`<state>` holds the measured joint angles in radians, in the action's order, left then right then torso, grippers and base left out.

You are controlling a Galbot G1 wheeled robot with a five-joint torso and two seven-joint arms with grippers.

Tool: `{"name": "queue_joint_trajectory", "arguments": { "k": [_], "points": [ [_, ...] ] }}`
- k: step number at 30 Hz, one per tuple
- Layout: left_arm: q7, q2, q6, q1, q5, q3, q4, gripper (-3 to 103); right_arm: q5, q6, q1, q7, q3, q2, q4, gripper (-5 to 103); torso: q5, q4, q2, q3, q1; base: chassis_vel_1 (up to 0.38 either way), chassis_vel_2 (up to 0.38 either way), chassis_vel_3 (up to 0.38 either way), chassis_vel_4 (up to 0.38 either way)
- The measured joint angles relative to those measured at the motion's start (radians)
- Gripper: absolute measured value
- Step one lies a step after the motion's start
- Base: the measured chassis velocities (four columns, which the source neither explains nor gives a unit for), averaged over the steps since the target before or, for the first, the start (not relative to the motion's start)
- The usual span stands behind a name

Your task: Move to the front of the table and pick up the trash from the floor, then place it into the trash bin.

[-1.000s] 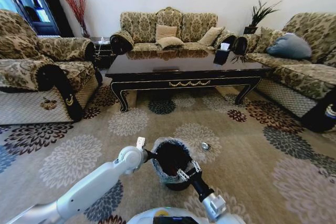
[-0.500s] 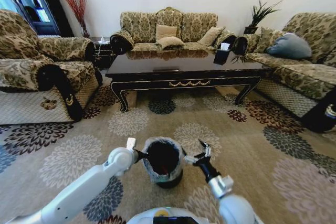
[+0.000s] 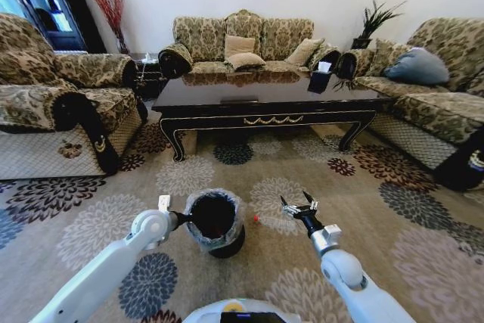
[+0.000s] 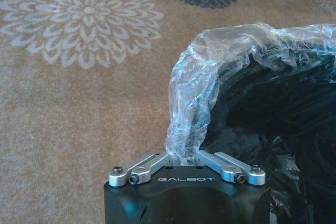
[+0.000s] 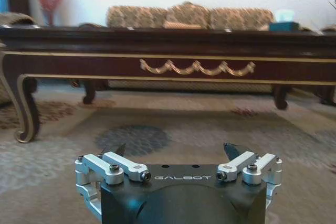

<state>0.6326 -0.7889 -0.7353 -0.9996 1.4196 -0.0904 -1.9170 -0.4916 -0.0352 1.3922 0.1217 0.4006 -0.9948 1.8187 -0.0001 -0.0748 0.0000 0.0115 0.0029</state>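
Note:
My left gripper [image 3: 178,218] is shut on the liner-covered rim of the black trash bin [image 3: 215,222], which stands on the flowered carpet floor [image 3: 98,225]; the left wrist view shows the left gripper [image 4: 184,155] pinching the clear liner of the trash bin [image 4: 273,108]. Just right of the bin, a small red cap of the trash [image 3: 256,218] lies on the carpet. Beyond it, my right gripper [image 3: 300,205] hovers open and holds nothing. The right gripper [image 5: 173,153] faces the dark table [image 5: 194,66], which stands ahead [image 3: 265,100].
Patterned sofas ring the table: one at the left [image 3: 53,104], one behind it [image 3: 242,43], one at the right [image 3: 431,88]. A tissue box [image 3: 323,67] sits on the tabletop. Open carpet lies between me and the table.
The left gripper has dragged the bin to the left. My right gripper left the bin's rim, opened, and moved forward and to the right.

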Motion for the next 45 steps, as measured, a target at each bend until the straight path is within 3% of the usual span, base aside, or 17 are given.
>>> {"name": "queue_joint_trajectory", "arguments": {
  "k": [8, 17, 19, 29, 45],
  "points": [
    [-0.009, -0.009, 0.0, 0.002, 0.003, -0.007, 0.01, 0, -0.102, 0.073, -0.145, 0.022, -0.018, 0.006, -0.183, 100, 0.0003, 0.0001, 0.0, 0.0, 0.0, 0.0, 0.0, 0.0, 0.0],
    [-0.012, -0.005, 0.0, -0.015, 0.008, -0.025, -0.001, 0, -0.101, 0.074, -0.237, -0.002, -0.039, -0.015, -0.371, 100, 0.0002, 0.0, 0.0, 0.0, 0.0, 0.0, 0.0, 0.0, 0.0],
    [-0.009, 0.001, 0.0, -0.019, 0.019, -0.034, -0.009, 0, -0.07, 0.048, -0.286, -0.026, -0.052, -0.035, -0.49, 100, 0.0002, 0.0001, 0.0, 0.0, 0.0, 0.0, 0.0, 0.0, 0.0],
    [0.005, 0.008, 0.0, -0.031, 0.035, -0.046, -0.019, 0, -0.012, 0.001, -0.344, -0.085, -0.078, -0.06, -0.697, 100, 0.0001, 0.0, 0.0, 0.0, 0.0, 0.0, 0.0, 0.0, 0.0],
    [0.011, 0.007, 0.0, -0.046, 0.037, -0.053, -0.024, 0, 0.036, -0.067, -0.433, -0.154, -0.118, -0.095, -0.885, 100, 0.0, 0.0001, 0.0, 0.0, 0.0, 0.0, 0.0, 0.0, 0.0]
  ]
}}
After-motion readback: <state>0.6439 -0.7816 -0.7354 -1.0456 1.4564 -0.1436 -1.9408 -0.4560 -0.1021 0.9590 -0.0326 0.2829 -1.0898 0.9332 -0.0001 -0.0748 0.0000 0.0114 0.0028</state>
